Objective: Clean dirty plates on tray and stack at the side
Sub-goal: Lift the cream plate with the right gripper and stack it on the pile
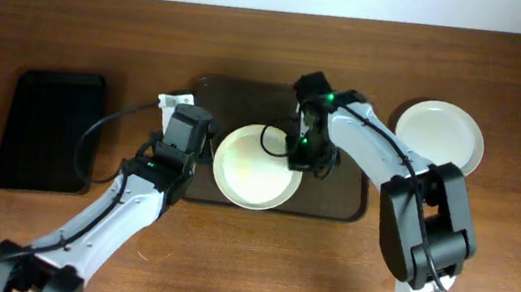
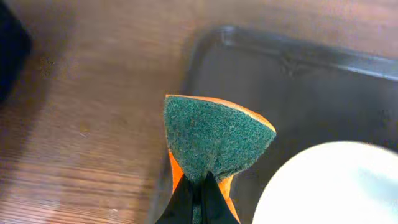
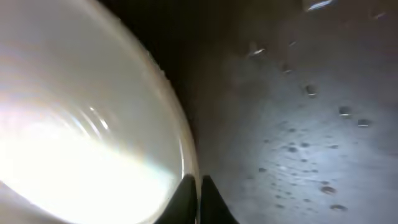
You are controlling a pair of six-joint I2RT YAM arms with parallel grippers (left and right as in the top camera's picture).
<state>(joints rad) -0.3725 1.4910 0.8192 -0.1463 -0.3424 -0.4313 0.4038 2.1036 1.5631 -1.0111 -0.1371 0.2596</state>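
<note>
A cream plate (image 1: 255, 169) lies on the dark brown tray (image 1: 343, 205). My right gripper (image 1: 301, 159) is shut on the plate's right rim; the right wrist view shows the fingers (image 3: 198, 186) pinching the rim of the plate (image 3: 81, 137) over the tray (image 3: 298, 124). My left gripper (image 1: 190, 147) is at the tray's left edge, shut on an orange sponge with a green scouring face (image 2: 214, 140), just left of the plate (image 2: 329, 186). A second white plate (image 1: 438, 135) sits on the table to the right of the tray. A faint yellowish smear shows on the cream plate.
A smaller glossy black tray (image 1: 49, 128) lies at the far left on the wooden table (image 1: 484, 286). A white tag (image 1: 176, 102) is fixed to the top of my left gripper. The tray's raised rim (image 2: 298, 53) runs behind the sponge.
</note>
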